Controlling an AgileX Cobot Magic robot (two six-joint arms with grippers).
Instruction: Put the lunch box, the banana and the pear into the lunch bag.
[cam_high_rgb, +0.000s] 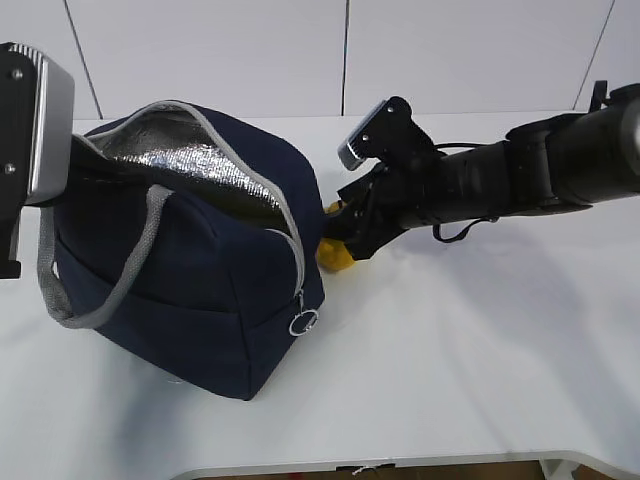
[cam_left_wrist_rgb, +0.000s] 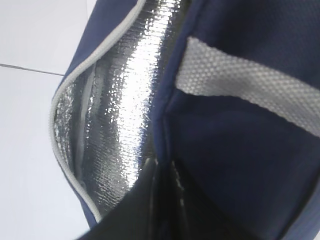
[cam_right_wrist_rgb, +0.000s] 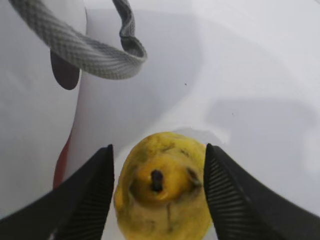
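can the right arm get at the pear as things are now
Probably yes. The right gripper already has its open fingers on either side of the pear, stem facing the wrist camera, nothing between them. The lunch bag sits close beside but doesn't block it.

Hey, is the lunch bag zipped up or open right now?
Open. The lunch bag gapes at the top, its grey zipper edge parted, and the silver lining shows through the mouth in both the exterior and left wrist views.

— That lunch bag (cam_high_rgb: 200, 290) is matt navy cloth, with crinkled shiny foil lining (cam_left_wrist_rgb: 125, 115) and coarse grey woven handles (cam_right_wrist_rgb: 85, 47).

— The pear (cam_right_wrist_rgb: 162, 200) looks dull, brown-flecked; the jaws beside it are ribbed black plastic, and the tabletop (cam_high_rgb: 480, 370) is smooth white.
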